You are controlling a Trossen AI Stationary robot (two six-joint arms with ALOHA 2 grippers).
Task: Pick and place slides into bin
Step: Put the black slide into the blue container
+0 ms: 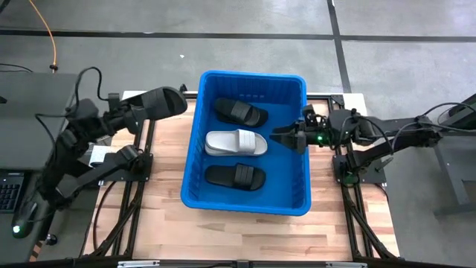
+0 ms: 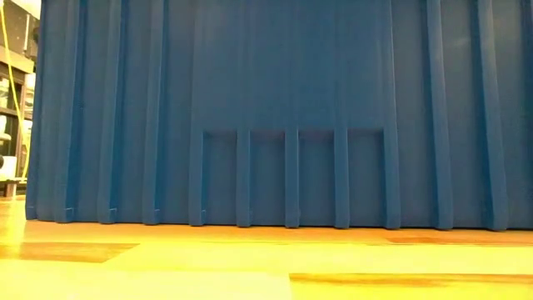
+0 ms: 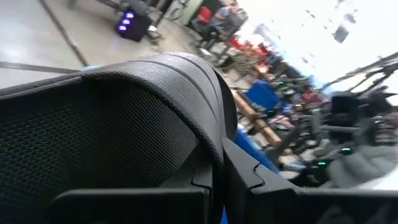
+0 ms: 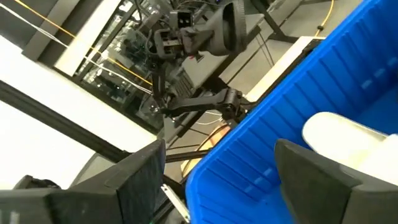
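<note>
Jaws: right gripper (image 1: pixel 277 135) spread wide, empty, above bin (image 1: pixel 193 141) at its right wall; left gripper (image 1: pixel 148 109) clamped on black slide (image 3: pixel 112 124), just outside bin's left rim.
Three slides already in bin: black far (image 1: pixel 240 112), white mid (image 1: pixel 236 144), black near (image 1: pixel 235 176). Held slide prob. light, foam-soft, flexy, not fragile; strap arch looks best grab pt, sole edge 2nd choice. Next, likely: carry over rim, release.

Robotics lab: rigs, concrete floor (image 1: pixel 223 22)
</note>
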